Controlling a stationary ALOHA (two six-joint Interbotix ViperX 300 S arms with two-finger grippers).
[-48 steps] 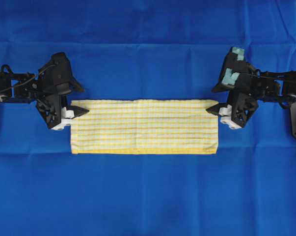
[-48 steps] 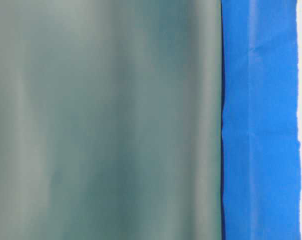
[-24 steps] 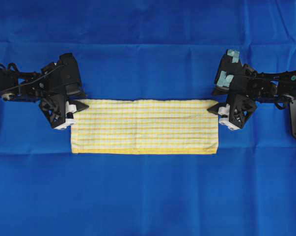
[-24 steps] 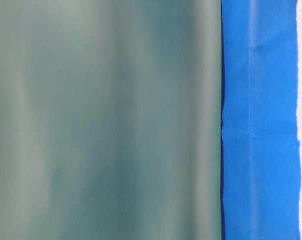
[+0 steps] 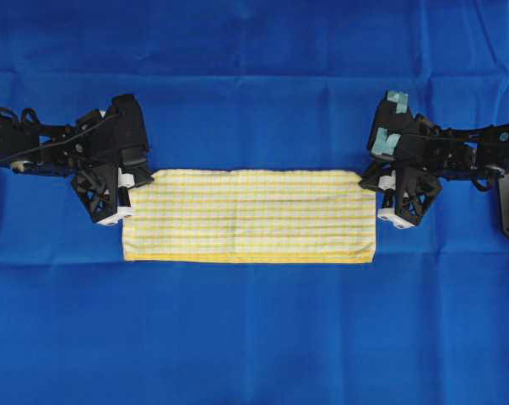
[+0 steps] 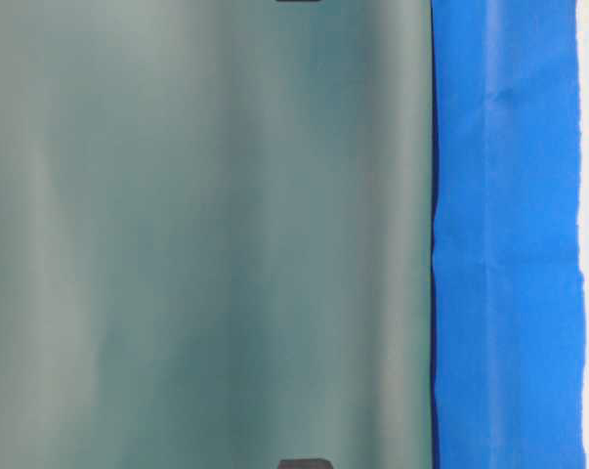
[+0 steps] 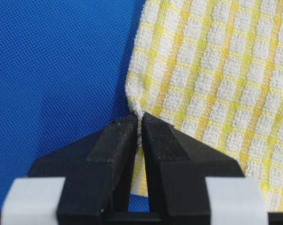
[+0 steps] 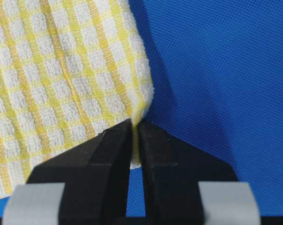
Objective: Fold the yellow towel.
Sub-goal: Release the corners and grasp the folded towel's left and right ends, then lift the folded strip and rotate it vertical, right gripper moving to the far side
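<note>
Blue cloth [image 5: 254, 337] covers the bench; both pincers, left [image 7: 139, 129] and right [image 8: 134, 124], have just pinched shut on the yellow towel [image 5: 250, 215] corners, ready to lift.

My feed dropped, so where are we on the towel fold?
Done: the towel lies as a long doubled strip on the blue cloth, so one fold looks made. In hand: the left hand and right hand are each shut on an end of the strip at its far corner. Left: bringing the ends together for the next fold, then letting go.
</note>
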